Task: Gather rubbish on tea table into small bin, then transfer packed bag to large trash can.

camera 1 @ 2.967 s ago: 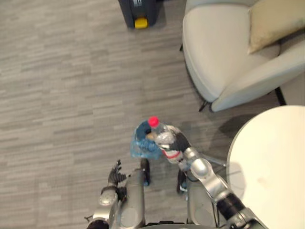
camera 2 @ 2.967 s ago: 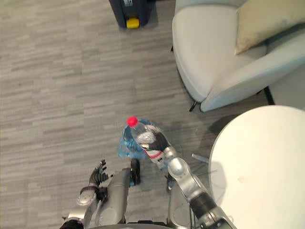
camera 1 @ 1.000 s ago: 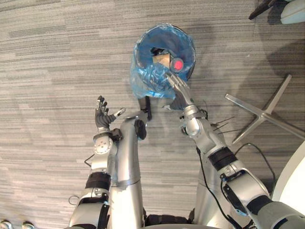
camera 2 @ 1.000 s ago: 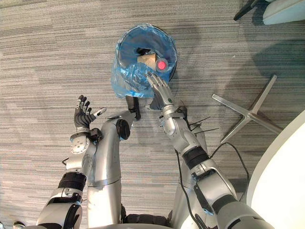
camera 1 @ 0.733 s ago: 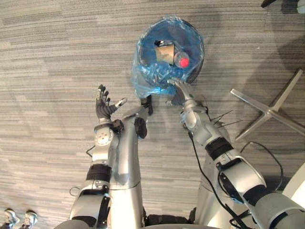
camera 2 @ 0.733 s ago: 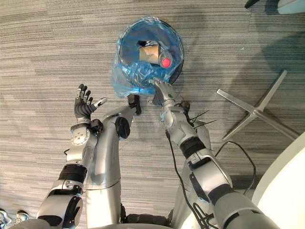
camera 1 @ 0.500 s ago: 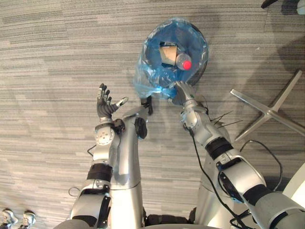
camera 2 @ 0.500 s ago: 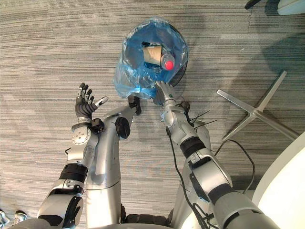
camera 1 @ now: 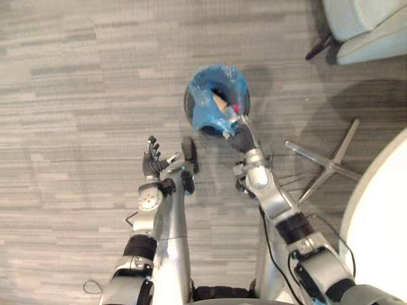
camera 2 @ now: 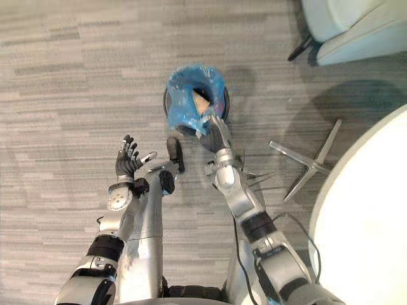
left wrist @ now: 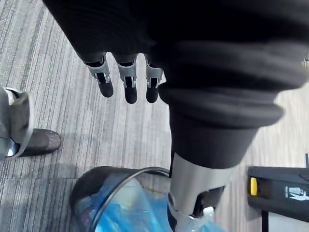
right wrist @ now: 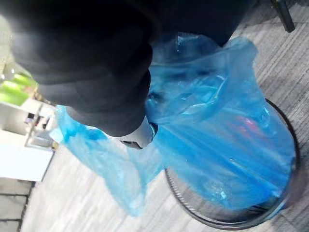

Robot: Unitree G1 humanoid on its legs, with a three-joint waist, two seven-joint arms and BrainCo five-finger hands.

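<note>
I'm setting my right hand [camera 1: 236, 130] at the near rim of the blue bag [right wrist: 217, 145], which is sitting in the small bin [right wrist: 227, 223] with the rubbish [camera 1: 219, 100] inside. Those fingers are clenching the film. I'm holding my left hand [camera 1: 152, 166] aside, fingers spread and empty, leaving the bag's mouth free.

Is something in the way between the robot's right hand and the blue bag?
No, nothing visible is in the way. The right hand is right against the blue bag, at the near edge of the small bin. The left hand is open, off to the side.
</note>
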